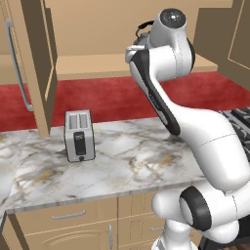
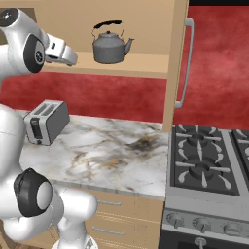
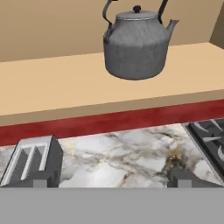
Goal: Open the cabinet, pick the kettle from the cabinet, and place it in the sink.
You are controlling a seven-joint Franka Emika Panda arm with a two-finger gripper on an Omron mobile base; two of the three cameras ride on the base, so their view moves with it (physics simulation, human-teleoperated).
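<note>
Fingers (image 3: 43,177) spread wide, empty, short of the kettle (image 3: 136,43) on the cabinet (image 3: 65,83) shelf. Advance level and centre on its arched handle before closing.

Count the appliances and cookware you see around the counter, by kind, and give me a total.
Kettle: 1
Toaster: 1
Stove: 1
Total: 3

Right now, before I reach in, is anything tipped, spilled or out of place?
Nothing stands out. The kettle sits upright on the open cabinet shelf, the toaster stands upright on the counter, and the gripper hangs open short of the shelf.
</note>
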